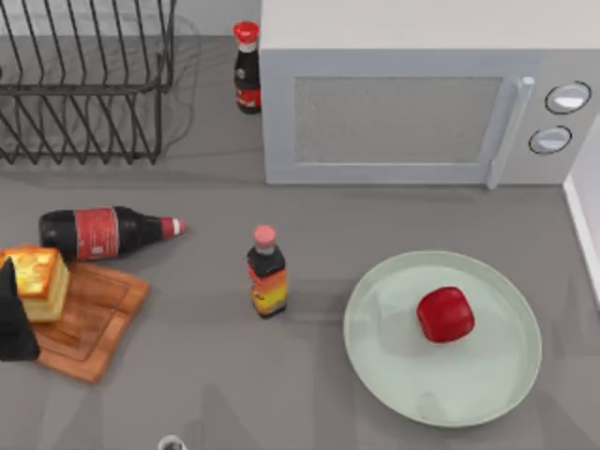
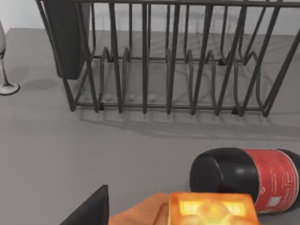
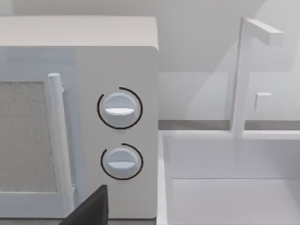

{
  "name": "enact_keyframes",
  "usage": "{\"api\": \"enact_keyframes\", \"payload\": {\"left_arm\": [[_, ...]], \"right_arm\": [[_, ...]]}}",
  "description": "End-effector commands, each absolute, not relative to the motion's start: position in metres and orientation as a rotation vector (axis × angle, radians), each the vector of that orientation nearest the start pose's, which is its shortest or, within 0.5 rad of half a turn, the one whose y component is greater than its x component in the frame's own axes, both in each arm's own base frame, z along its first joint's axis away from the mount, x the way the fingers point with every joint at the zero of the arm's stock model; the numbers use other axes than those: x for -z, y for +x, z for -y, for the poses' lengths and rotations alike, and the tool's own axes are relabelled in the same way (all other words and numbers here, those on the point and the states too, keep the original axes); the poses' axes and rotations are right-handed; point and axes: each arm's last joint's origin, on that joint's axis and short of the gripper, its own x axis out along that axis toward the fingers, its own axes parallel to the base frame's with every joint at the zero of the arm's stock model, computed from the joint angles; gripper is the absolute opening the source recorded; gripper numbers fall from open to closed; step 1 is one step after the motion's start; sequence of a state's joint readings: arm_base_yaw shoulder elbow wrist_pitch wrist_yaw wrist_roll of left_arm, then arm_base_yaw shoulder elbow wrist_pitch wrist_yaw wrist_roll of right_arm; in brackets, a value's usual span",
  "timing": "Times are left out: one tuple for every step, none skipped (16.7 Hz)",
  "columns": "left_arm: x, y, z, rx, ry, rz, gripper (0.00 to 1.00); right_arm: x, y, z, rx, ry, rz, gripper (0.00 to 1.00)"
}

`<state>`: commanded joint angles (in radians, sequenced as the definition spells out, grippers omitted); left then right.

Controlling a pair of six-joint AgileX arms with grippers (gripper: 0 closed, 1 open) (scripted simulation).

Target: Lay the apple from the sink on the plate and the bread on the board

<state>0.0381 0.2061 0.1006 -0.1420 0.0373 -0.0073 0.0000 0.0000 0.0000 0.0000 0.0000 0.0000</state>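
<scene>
Red apple (image 1: 445, 314) mid-plate (image 1: 375, 309), bread (image 1: 36, 281) at board (image 1: 98, 323) edge (left)

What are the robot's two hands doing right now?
Left gripper: by the bread on the board; grip cannot be told.
Right gripper: facing the microwave's knobs; grip cannot be told.

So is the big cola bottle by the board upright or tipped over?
Tipped over. The cola bottle lies on its side on the table, red cap pointing toward the top view's right, just behind the board.
</scene>
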Motion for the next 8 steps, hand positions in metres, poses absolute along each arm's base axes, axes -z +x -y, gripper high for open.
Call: {"api": "enact_keyframes", "payload": {"left_arm": [[-0.1627, 0.1109, -0.0013, -0.002, -0.009, -0.181, 1.00], [-0.1620, 0.1091, -0.0005, 0.000, -0.004, -0.123, 1.00], [-0.1613, 0.1077, 0.0003, 0.002, -0.001, -0.077, 1.00], [-0.1608, 0.1067, 0.0008, 0.003, 0.001, -0.041, 1.00], [-0.1604, 0.1061, 0.0011, 0.002, 0.001, -0.017, 1.00], [-0.1601, 0.1058, 0.0012, 0.000, 0.000, -0.003, 1.00], [-0.1600, 0.1057, 0.0012, 0.000, 0.000, 0.000, 1.00], [-0.1600, 0.1057, 0.0012, 0.000, 0.000, 0.000, 1.00]], "right_arm": [[-0.1600, 0.1057, 0.0012, 0.000, 0.000, 0.000, 1.00], [-0.1600, 0.1057, 0.0012, 0.000, 0.000, 0.000, 1.00], [-0.1600, 0.1057, 0.0012, 0.000, 0.000, 0.000, 1.00], [-0.1600, 0.1057, 0.0012, 0.000, 0.000, 0.000, 1.00], [-0.1600, 0.1057, 0.0012, 0.000, 0.000, 0.000, 1.00], [-0.1600, 0.1057, 0.0012, 0.000, 0.000, 0.000, 1.00], [-0.1600, 0.1057, 0.0012, 0.000, 0.000, 0.000, 1.00], [-0.1600, 0.1057, 0.0012, 0.000, 0.000, 0.000, 1.00]]}}
